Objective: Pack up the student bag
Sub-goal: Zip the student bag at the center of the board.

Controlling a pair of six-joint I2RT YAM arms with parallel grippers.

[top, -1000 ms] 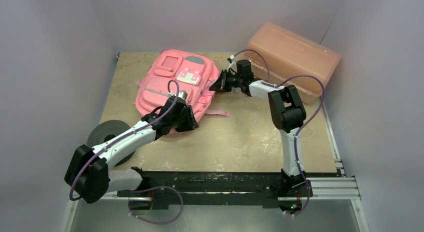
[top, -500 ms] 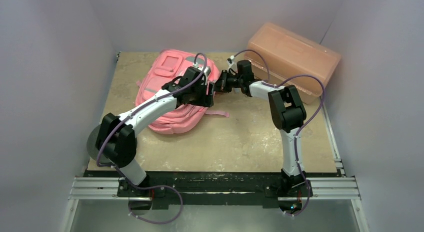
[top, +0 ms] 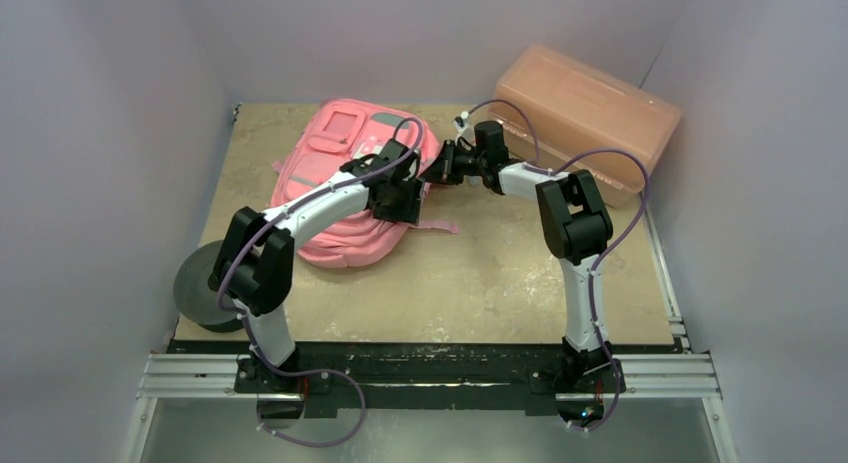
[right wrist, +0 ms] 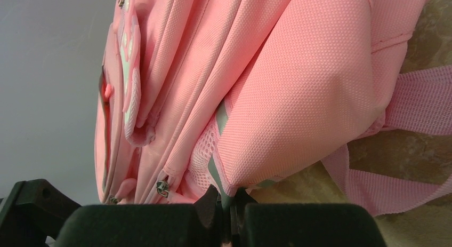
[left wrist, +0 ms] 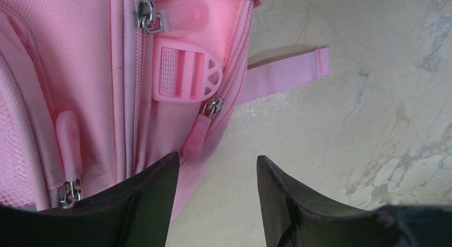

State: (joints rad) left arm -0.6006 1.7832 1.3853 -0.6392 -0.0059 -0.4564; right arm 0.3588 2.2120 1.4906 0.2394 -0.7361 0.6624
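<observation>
The student bag (top: 335, 178) is a soft pink backpack lying flat at the back of the table. My left gripper (top: 408, 199) hovers over its right edge near the loose pink strap (top: 438, 226). In the left wrist view the left gripper (left wrist: 216, 162) is open with nothing between its fingers, straddling the bag's edge just below a pink zipper pull (left wrist: 194, 142) and a plastic buckle (left wrist: 184, 73). My right gripper (top: 438, 170) reaches in from the right. In its wrist view the right gripper (right wrist: 227, 200) is shut on a grey-trimmed seam of the student bag (right wrist: 298, 92).
A rigid translucent orange-pink box (top: 585, 113) stands at the back right, behind the right arm. A dark grey disc (top: 203, 286) lies at the table's near left edge. Pale walls close in on both sides and the back.
My left arm has swung from the bag's near side up to its right edge, and its jaws have opened. The right gripper has kept its hold without moving.
</observation>
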